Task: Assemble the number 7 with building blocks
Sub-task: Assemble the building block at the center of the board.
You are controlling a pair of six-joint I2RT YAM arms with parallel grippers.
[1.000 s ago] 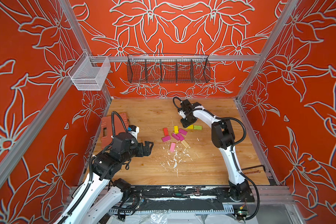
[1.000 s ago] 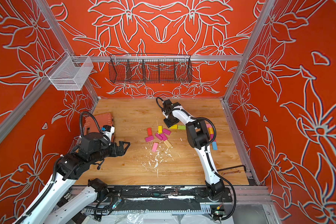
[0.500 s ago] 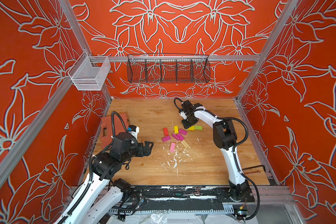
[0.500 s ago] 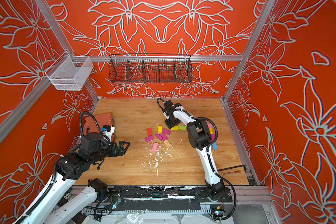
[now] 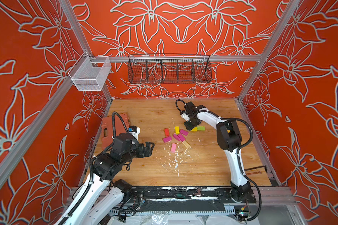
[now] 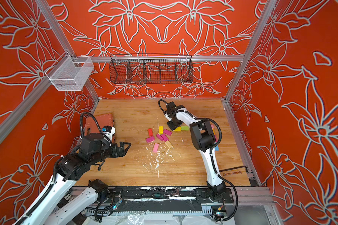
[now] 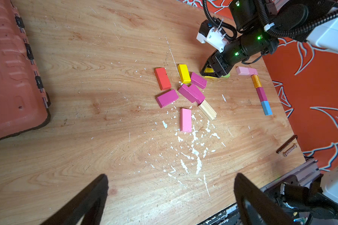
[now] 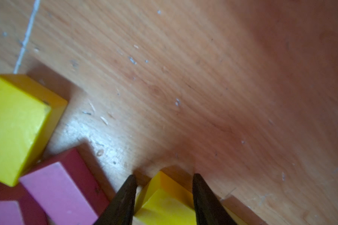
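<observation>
Two arms show in both top views: the left gripper (image 5: 150, 147) hangs with fingers spread wide above bare table (image 5: 203, 167), well apart from the loose building blocks (image 5: 177, 137), while the right gripper (image 5: 191, 127) is down over a yellow block (image 5: 194, 129), a green block (image 5: 200, 128) just beside its fingers. Off to the side of the left fingers lies the shut tool case (image 5: 110, 129); a black wire basket (image 5: 169, 71) and a white mesh bin (image 5: 90, 75) hang on the rail, wall pattern showing through their mesh. From the left wrist, the number 7 (image 7: 256, 81), which the right arm mostly hides from above, shows in full just past the right fingers: two pink blocks across, then orange, magenta and blue down. From the right wrist, the fingers (image 8: 205, 196) stand narrow on either side of the yellow block, close against it; whether the pads press it I cannot tell, the view being blurred. A loose magenta block (image 8: 18, 126) lies near one finger's outer side.
</observation>
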